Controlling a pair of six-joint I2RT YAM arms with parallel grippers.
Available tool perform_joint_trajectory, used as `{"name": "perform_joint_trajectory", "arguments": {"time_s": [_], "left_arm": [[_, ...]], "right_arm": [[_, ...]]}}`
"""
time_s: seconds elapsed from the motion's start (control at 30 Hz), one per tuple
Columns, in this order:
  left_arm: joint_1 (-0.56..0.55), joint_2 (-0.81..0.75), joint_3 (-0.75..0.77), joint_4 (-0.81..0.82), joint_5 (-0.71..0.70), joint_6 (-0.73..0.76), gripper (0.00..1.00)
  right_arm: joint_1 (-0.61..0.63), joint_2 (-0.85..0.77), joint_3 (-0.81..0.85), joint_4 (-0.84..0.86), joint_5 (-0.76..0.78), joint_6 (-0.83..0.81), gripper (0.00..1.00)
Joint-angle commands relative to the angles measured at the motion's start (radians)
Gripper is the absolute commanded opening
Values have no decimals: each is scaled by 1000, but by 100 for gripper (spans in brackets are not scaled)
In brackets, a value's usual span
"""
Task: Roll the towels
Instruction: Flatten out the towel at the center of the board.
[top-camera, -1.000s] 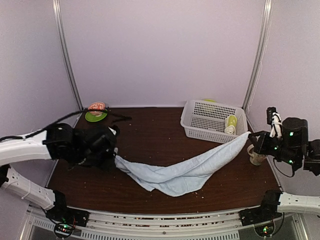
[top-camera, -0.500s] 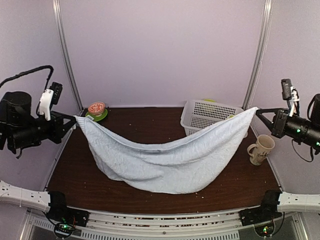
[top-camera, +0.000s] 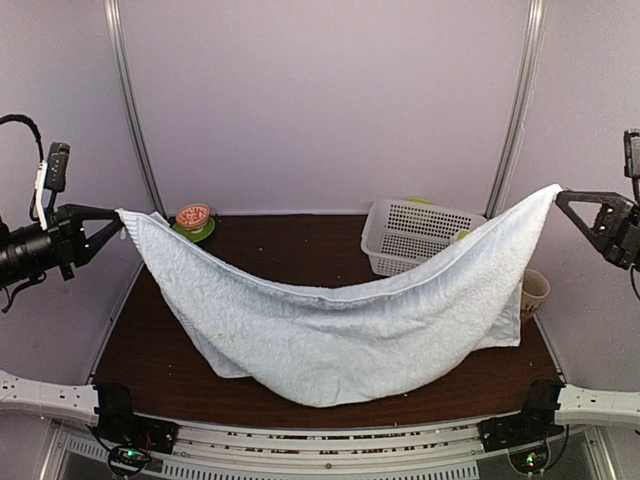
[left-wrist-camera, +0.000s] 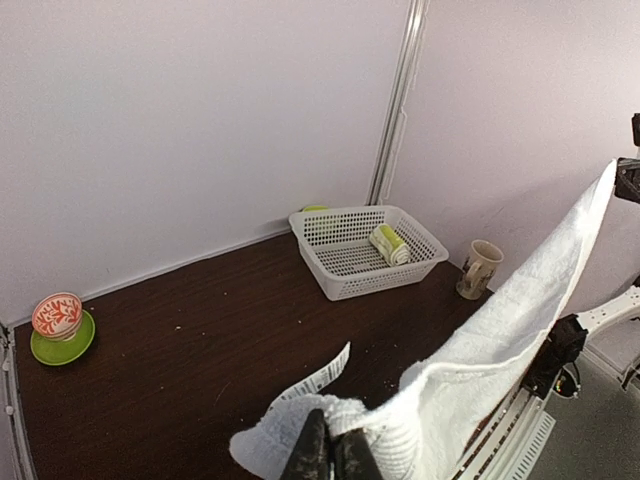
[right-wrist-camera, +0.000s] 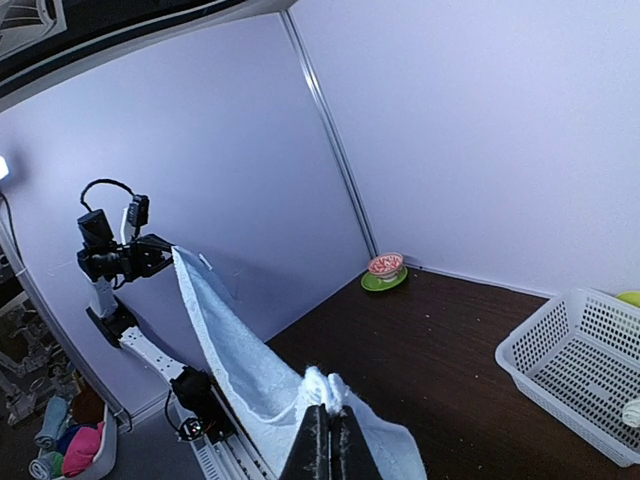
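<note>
Right now the dark bench is carrying everything, and the pale-blue towel is hanging over most of it. I am holding that towel up in the air by two corners, one in each set of jaws. It is stretching from above the left edge of the bench to above the right edge. Its middle is sagging in a deep curve towards the near edge, and I cannot tell whether the lowest fold is touching the wood.

My left arm is reaching in from beyond the left edge, and my left jaws are pinching fully closed on one towel corner. My right arm is doing the same from beyond the right edge, its right jaws clamping tight on the opposite corner.

The white basket is sitting at the far right corner of the bench, partly hidden behind the hanging cloth. A mug is standing near the right edge, just beside the basket. A patterned bowl is resting on a green saucer at the far left corner.

The lime-green towel is lying rolled up inside the basket. A small tag is sticking out from the blue towel near my left jaws.
</note>
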Motion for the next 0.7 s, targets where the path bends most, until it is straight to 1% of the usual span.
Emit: {"name": "perform_joint_trajectory", "arguments": {"time_s": [0.0,0.07,0.13,0.23,0.27,0.3,0.37,0.5,0.67], "left_arm": [[6,84,-74,144,-26,52,0],[14,138,-110,171,-26,51,0],[35,182,-147,191,-16,37,0],[124,206,-226,234,8,11,0],[165,209,-243,243,19,3,0],[204,213,-248,241,27,0,0],[241,224,-208,209,19,5,0],[243,197,-103,131,43,53,0],[243,89,-61,43,70,83,0]], "right_arm": [[-4,60,-145,38,156,9,0],[-4,70,-224,89,214,37,0],[-7,82,-286,102,310,75,0],[-30,118,-356,96,447,123,0],[-51,127,-367,96,461,133,0],[-73,129,-375,98,462,143,0],[-105,115,-384,119,427,138,0],[-119,80,-355,101,369,84,0],[-119,-20,-324,44,371,16,0]]}}
